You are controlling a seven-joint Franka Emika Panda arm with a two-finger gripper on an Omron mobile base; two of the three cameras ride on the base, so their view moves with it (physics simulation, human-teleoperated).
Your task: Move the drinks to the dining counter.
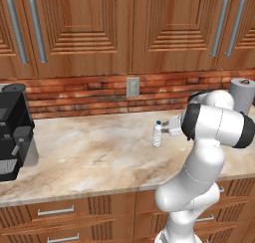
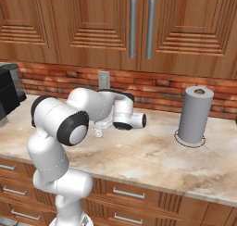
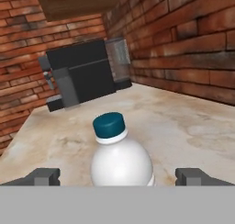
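Observation:
A small white bottle with a teal cap stands upright on the marbled counter under the wooden wall cabinets. My gripper reaches toward it from the right, level with its upper half. In the hand view the bottle sits centred between my two fingertips, and the gripper is open with a gap on each side of the bottle. In the right base view my arm hides most of the bottle, leaving only its base visible. The dining counter is out of view.
A black coffee machine stands at the counter's left end, beyond the bottle in the hand view. A grey paper-towel roll stands at the right. The brick backsplash runs close behind the bottle.

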